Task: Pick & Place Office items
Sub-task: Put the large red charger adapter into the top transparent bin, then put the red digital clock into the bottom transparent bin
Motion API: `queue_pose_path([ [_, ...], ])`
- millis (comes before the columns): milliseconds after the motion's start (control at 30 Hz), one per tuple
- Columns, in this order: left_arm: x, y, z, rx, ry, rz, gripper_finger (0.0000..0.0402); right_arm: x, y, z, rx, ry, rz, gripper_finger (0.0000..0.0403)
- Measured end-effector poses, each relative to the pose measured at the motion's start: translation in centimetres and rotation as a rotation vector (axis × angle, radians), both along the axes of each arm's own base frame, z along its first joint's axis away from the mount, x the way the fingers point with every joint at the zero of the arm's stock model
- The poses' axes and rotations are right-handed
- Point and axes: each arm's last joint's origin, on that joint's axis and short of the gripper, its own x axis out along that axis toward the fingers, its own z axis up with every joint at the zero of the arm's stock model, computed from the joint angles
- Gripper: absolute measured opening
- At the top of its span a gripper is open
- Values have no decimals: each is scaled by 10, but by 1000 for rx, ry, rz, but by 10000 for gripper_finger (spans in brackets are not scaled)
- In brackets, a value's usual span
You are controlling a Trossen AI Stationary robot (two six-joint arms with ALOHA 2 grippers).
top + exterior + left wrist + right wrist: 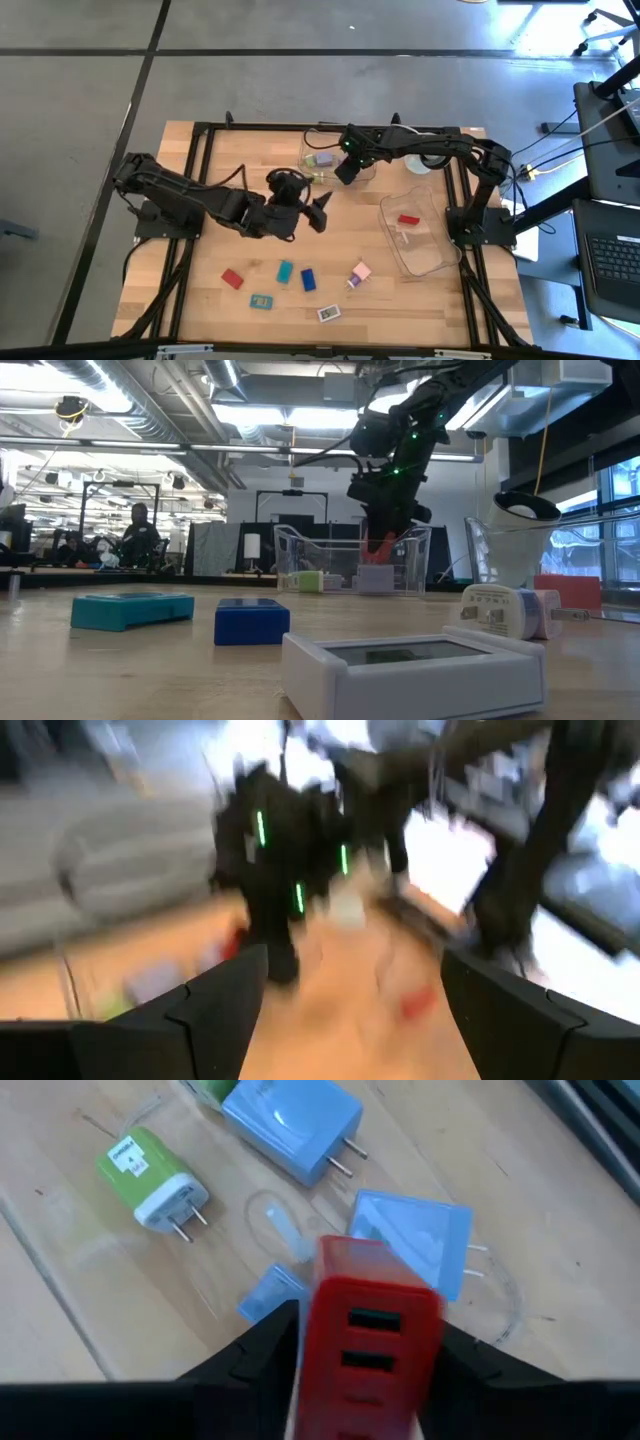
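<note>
Right claw [365, 1380] over wooden table [200, 260], workshop behind

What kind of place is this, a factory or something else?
Probably a robotics lab or workshop rather than a factory. The wooden table with its two dark arms stands on a bare grey floor, a desk with an open laptop sits beside it, and the low view shows a big open room with ceiling ducts.

Bright overhead strip lights, window glare at right; left wrist view motion-blurred.
</note>
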Motion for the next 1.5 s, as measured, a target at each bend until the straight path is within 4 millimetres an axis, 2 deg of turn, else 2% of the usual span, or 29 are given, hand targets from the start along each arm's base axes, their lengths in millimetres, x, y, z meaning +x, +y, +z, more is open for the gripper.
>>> queue_pose_path([
  [133, -11, 1, -19, -179, 194, -121, 294, 0, 1, 0, 14, -5, 38, 202],
  [333, -32, 0, -40, -339, 580, -304, 294, -1, 2, 4, 48, -22, 59, 248],
  [467, -46, -9, -47, -396, 803, -494, 294, -9, 6, 24, 42, -61, 71, 262],
  [567, -52, -18, -50, -360, 922, -676, 294, -18, 10, 44, 22, -101, 78, 262],
  [700, -56, -32, -56, -193, 1014, -931, 294, -32, 18, 73, -4, -164, 82, 258],
  [767, -59, -36, -64, -146, 1064, -1005, 294, -39, 23, 86, -19, -204, 73, 256],
  [1067, -86, -48, -118, -234, 1252, -1113, 294, -72, 40, 135, -58, -370, 48, 256],
  [1267, -101, -59, -150, -247, 1260, -1128, 294, -84, 44, 149, -78, -421, 21, 256],
  [1500, -117, -70, -177, -209, 1258, -1183, 294, -85, 44, 150, -75, -431, -19, 256],
])
